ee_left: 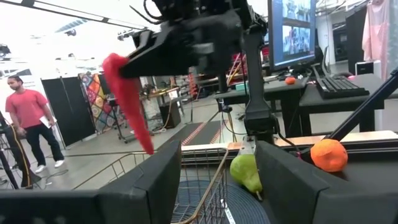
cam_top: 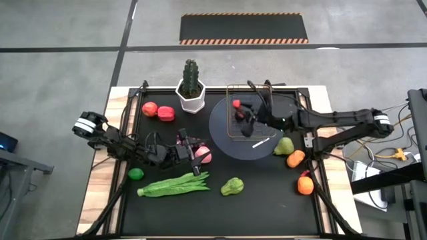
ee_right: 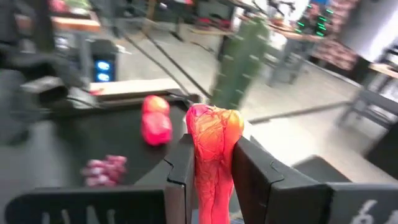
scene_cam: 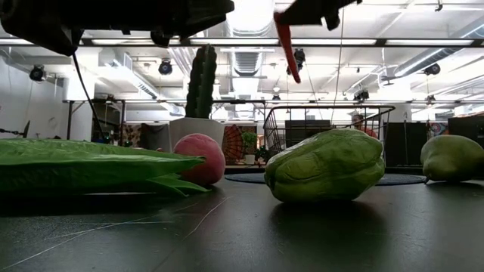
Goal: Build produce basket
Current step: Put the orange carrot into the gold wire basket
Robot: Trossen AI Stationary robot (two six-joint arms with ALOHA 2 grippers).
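The wire basket (cam_top: 250, 110) stands on the round grey plate (cam_top: 223, 133) at the table's far middle. My right gripper (cam_top: 241, 110) reaches in from the right, above the basket, shut on a long red pepper (ee_left: 130, 99). The pepper also shows in the low view (scene_cam: 287, 49), high over the basket (scene_cam: 325, 128). My left gripper (cam_top: 193, 152) hovers open, with nothing between its fingers, at the table's middle left beside a pink peach (cam_top: 203, 155) and purple grapes (cam_top: 183, 139). It points toward the basket (ee_left: 199, 186). My right gripper pinches the red pepper's thick upper end (ee_right: 211, 134) between its two fingers. The fingers (ee_left: 155, 53) are about level and come from the table's right. The pepper hangs slanting below them with its tip down, clear of the basket.
A potted cactus (cam_top: 191, 87) stands at the far left of the basket, with two red tomatoes (cam_top: 158, 111) beside it. Green beans (cam_top: 175, 185), a lime (cam_top: 136, 174) and a wrinkled green fruit (cam_top: 232, 187) lie near the front. A pear (cam_top: 285, 145) and two oranges (cam_top: 295, 159) lie right.
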